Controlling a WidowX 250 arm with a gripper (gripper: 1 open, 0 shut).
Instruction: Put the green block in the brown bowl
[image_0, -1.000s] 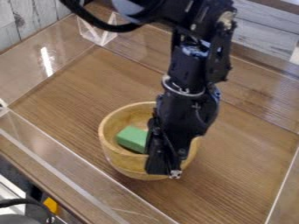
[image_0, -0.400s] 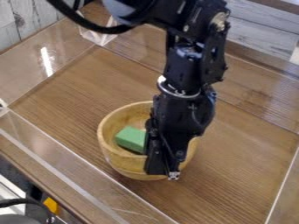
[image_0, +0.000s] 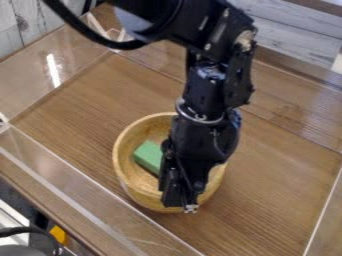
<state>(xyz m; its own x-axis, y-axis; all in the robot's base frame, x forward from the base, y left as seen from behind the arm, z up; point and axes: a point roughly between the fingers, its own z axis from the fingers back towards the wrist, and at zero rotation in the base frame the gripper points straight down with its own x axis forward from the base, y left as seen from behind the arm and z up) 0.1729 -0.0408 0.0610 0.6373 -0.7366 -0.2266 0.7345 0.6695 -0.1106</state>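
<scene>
The brown bowl (image_0: 135, 187) stands on the wooden table near the front. Inside it, against the left wall, lies the green block (image_0: 146, 155), with its right end hidden behind my black gripper (image_0: 182, 197). The gripper reaches steeply down into the bowl's right half, and its fingertips hang over the front rim. The dark fingers blend together, so I cannot make out the gap between them or whether they still touch the block.
Clear plastic walls (image_0: 54, 62) enclose the wooden tabletop (image_0: 94, 105) at the back left and along the front edge. The arm's black body rises from the bowl toward the top of the view.
The arm has leaned forward and left, bringing the gripper lower toward the bowl's front rim. The green block stays at the same spot in the bowl.
</scene>
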